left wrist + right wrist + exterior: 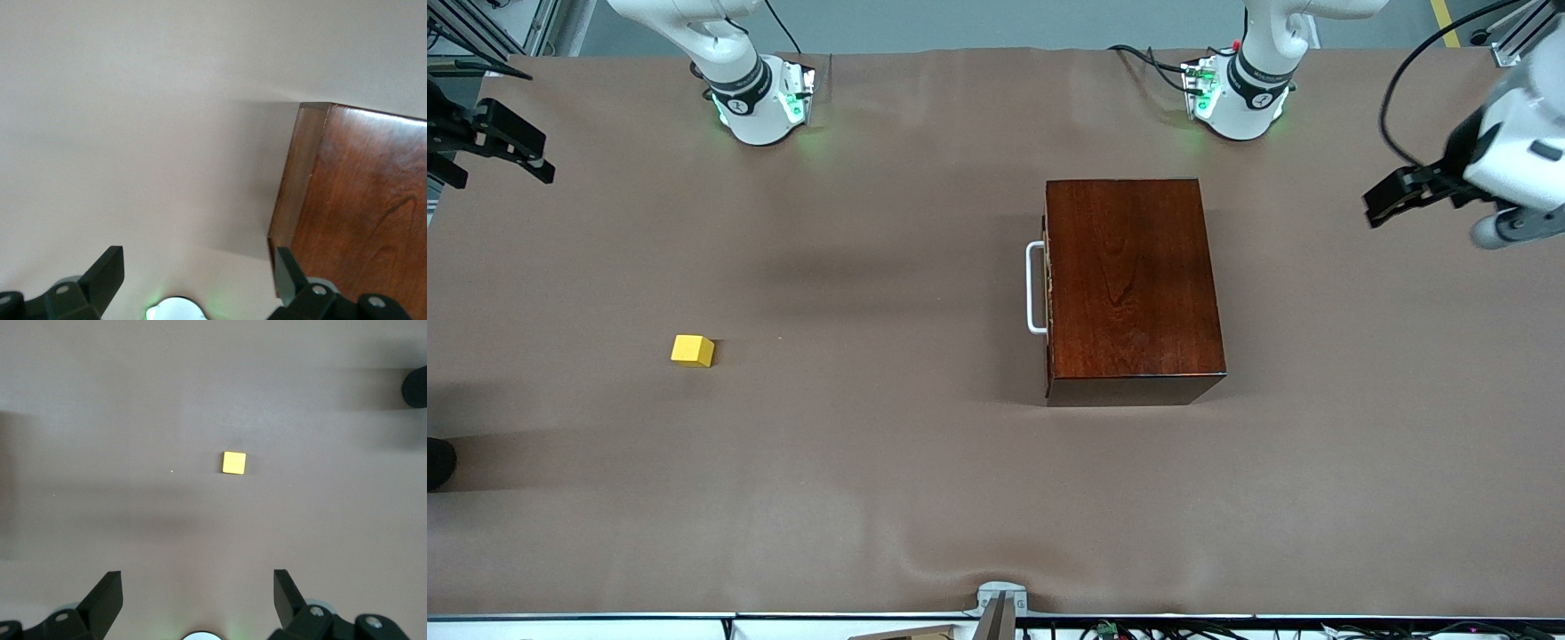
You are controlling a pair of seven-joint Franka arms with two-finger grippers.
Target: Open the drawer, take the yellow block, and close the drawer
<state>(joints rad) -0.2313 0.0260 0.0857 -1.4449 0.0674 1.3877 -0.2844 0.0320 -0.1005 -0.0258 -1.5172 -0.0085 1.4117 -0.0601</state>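
Observation:
The dark reddish-brown wooden box (1129, 284) stands toward the left arm's end of the table. Its drawer is pushed in, and only the white U-shaped handle (1035, 287) shows, facing the right arm's end. A corner of the box shows in the left wrist view (360, 207). The yellow block (692, 350) lies on the cloth toward the right arm's end and shows in the right wrist view (234, 463). My left gripper (1392, 197) (197, 257) is open and empty, up over the table's left-arm end beside the box. My right gripper (503, 151) (197, 580) is open and empty, high over the right-arm end.
The brown cloth (871, 462) covers the whole table. A dark round object (436, 462) sits at the table's edge near the block and shows in the right wrist view (415, 387). A grey mount (1000, 603) sits at the table's near edge.

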